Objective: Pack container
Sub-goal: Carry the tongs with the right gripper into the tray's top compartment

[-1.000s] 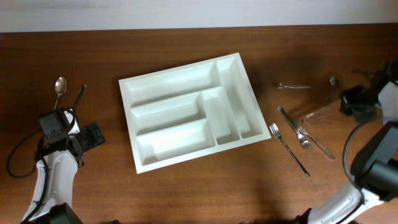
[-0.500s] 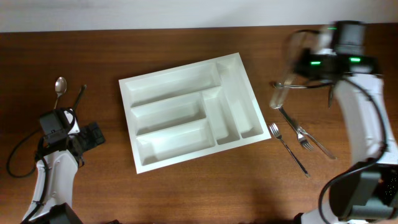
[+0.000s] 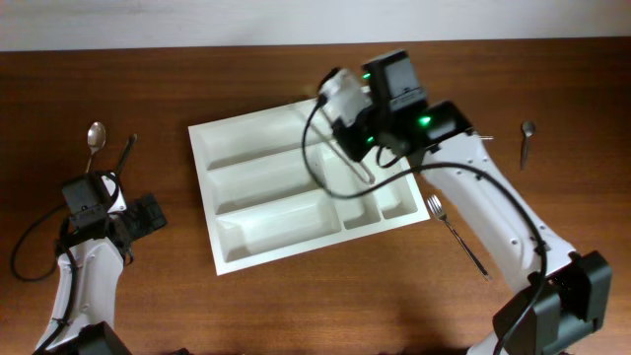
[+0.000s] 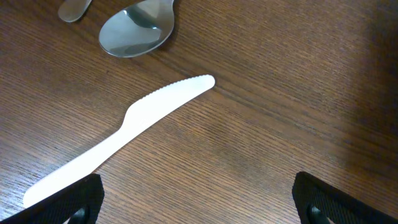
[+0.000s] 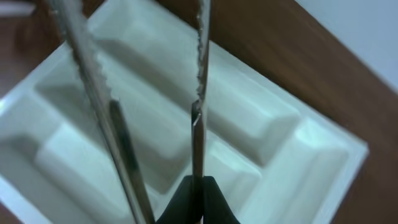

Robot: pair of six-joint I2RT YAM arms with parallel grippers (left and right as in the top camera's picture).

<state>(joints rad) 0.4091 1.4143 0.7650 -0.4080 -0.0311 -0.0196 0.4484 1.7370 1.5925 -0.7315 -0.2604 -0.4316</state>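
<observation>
Wooden table (image 3: 296,316): right gripper (image 5: 194,198), clamped on serrated tongs (image 5: 198,143), poises them over the container (image 3: 266,138), likely for release; left gripper (image 4: 199,202) gapes, idle.

Spoon (image 4: 135,30) partly beyond top edge

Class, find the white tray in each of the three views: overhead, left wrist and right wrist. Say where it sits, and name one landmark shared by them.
Overhead: tray in the middle, its right end under the right arm.
Left wrist: not in it.
Right wrist: tray fills most of the picture, behind the cutlery in the right pincer.
Shared landmark: the brown table, in all three.
</observation>
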